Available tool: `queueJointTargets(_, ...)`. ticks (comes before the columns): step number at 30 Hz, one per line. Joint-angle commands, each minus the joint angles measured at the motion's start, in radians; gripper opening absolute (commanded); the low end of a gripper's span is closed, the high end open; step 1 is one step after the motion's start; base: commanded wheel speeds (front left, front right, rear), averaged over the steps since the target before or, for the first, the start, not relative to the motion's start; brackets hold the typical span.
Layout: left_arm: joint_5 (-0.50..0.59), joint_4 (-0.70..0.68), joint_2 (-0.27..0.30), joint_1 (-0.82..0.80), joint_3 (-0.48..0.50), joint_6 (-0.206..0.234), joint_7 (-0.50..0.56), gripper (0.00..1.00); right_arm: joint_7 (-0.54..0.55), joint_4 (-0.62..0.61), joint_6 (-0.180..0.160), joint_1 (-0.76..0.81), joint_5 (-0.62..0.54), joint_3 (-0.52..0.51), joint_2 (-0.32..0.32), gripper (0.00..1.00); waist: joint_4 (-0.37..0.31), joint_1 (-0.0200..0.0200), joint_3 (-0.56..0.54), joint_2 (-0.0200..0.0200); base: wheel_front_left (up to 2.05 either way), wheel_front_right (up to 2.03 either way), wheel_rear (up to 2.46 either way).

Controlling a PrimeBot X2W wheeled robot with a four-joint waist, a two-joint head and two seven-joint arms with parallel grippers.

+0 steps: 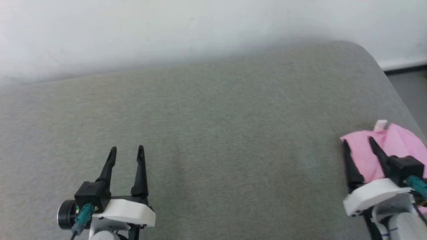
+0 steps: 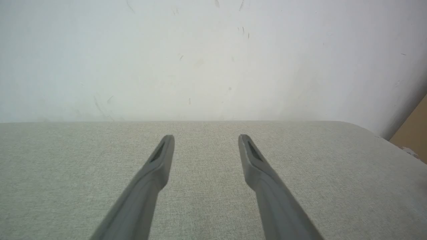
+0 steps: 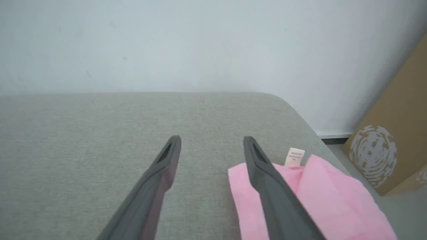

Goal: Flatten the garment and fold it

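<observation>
The garment [image 1: 400, 143] is a light pink bundle lying folded near the right edge of the grey cushioned surface [image 1: 213, 133], with a small white label [image 1: 381, 125] sticking up at its far side. My right gripper [image 1: 357, 141] is open over the garment's left edge and holds nothing. In the right wrist view the garment [image 3: 333, 196] lies under and to the right of the right finger, with the label [image 3: 295, 156] beyond it; that gripper [image 3: 211, 140] is spread wide. My left gripper [image 1: 126, 150] is open over bare fabric at the lower left, and in its own view [image 2: 205, 138] nothing sits between the fingers.
A white wall [image 1: 166, 30] backs the surface. The surface rounds off at its far right corner [image 1: 367, 53], with floor beyond. A brown cardboard box [image 3: 393, 150] stands on the floor right of that corner; its edge [image 2: 413, 130] also shows in the left wrist view.
</observation>
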Motion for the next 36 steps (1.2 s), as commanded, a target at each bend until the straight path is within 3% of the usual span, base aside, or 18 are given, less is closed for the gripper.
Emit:
queueJointTargets(1, 0.0, -0.001, 0.001, 0.013, 0.01, 0.005, -0.004, 1.0, -0.003, -0.036, -0.001, 0.008, 0.003, 0.018, 0.01, 1.0, 0.077, 0.0002, -0.067, 0.0, 0.0, 0.0, 0.0)
queueJointTargets(9, -0.007, -0.011, 0.044, 0.066, 0.077, -0.007, -0.004, 1.0, 0.016, -0.194, -0.001, 0.069, 0.028, 0.127, 0.06, 1.0, 0.121, 0.0002, -0.099, 0.0, 0.0, 0.0, 0.0)
queueJointTargets(17, -0.017, 0.033, 0.093, 0.134, 0.09, -0.049, -0.004, 1.0, 0.047, -0.274, -0.001, 0.193, 0.007, 0.125, 0.075, 1.0, 0.121, 0.0002, -0.146, 0.0, 0.0, 0.0, 0.0)
queueJointTargets(33, -0.014, 0.096, 0.09, 0.151, 0.052, -0.06, -0.004, 1.0, 0.071, -0.317, -0.001, 0.274, 0.006, 0.156, 0.083, 1.0, 0.138, 0.0002, -0.163, 0.0, 0.0, 0.0, 0.0)
queueJointTargets(34, -0.014, 0.098, 0.09, 0.148, 0.05, -0.062, -0.004, 0.0, 0.07, -0.315, -0.001, 0.273, 0.007, 0.158, 0.083, 0.0, 0.138, 0.0002, -0.163, 0.0, 0.0, 0.0, 0.0)
queueJointTargets(36, -0.016, 0.094, 0.091, 0.156, 0.051, -0.055, 0.002, 0.0, 0.07, -0.312, 0.0, 0.263, 0.004, 0.157, 0.078, 0.0, 0.138, 0.0002, -0.163, 0.0, 0.0, 0.0, 0.0)
